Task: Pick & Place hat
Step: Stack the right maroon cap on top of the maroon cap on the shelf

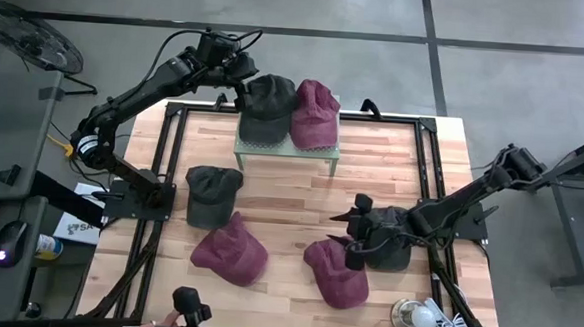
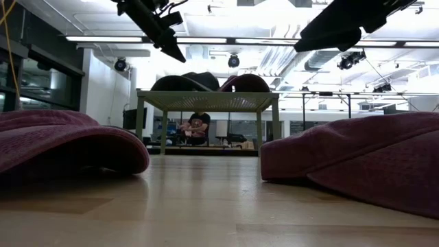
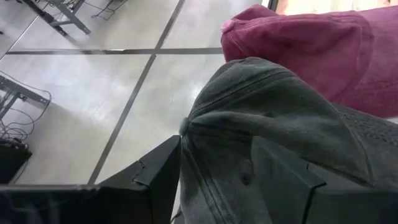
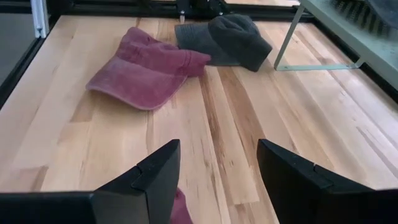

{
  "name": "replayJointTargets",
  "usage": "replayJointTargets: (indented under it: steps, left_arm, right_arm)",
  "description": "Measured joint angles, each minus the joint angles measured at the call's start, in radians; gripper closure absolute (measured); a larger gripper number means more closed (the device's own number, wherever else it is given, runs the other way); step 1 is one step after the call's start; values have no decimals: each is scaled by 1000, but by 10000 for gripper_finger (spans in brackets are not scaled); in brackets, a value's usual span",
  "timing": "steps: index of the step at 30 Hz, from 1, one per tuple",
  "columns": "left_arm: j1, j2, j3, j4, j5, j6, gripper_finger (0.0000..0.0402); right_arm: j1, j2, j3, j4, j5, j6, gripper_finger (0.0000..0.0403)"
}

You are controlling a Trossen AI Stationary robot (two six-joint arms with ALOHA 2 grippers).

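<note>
Six hats are in sight, two of them on a small green stand (image 1: pixel 285 155) at the back of the wooden worktop (image 1: pixel 300 199). On the stand, a dark grey hat (image 1: pixel 268 106) lies touching a maroon hat (image 1: pixel 316 114) beside it. The left claw (image 1: pixel 245 73) is at the grey hat's back edge; in the left wrist view its fingers (image 3: pixel 155 180) stand apart on either side of the hat's crown (image 3: pixel 273 124), not pressed shut on it. The right claw (image 1: pixel 354 230) hovers low over the right part of the worktop with its fingers half open and nothing between them, above a second grey hat (image 1: pixel 393 239) and beside a maroon one (image 1: pixel 336 273). Farther left lie another grey hat (image 1: pixel 210 193) and another maroon hat (image 1: pixel 230 250), touching each other.
</note>
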Motion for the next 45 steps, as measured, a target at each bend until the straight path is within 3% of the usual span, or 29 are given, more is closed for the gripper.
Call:
replayJointTargets:
  steps: [9, 12, 23, 36, 45]
  left_arm:
    - [-11, -4, 49, -12, 5, -54, 208]
    - [-42, -6, 72, -13, 15, -98, 208]
    - [-278, -5, 70, 37, 23, -132, 208]
    - [-533, -4, -75, 106, 2, -218, 208]
    - [-726, -4, -85, 102, -218, -297, 208]
  right_arm:
    - [0, -101, 1, -205, -168, 115, 196]
    - [8, -101, 1, -303, -221, 233, 196]
    - [80, -98, -1, -476, -241, 689, 196]
    - [118, -91, -131, -324, -190, 659, 196]
    - [118, -92, -156, -328, -250, 718, 196]
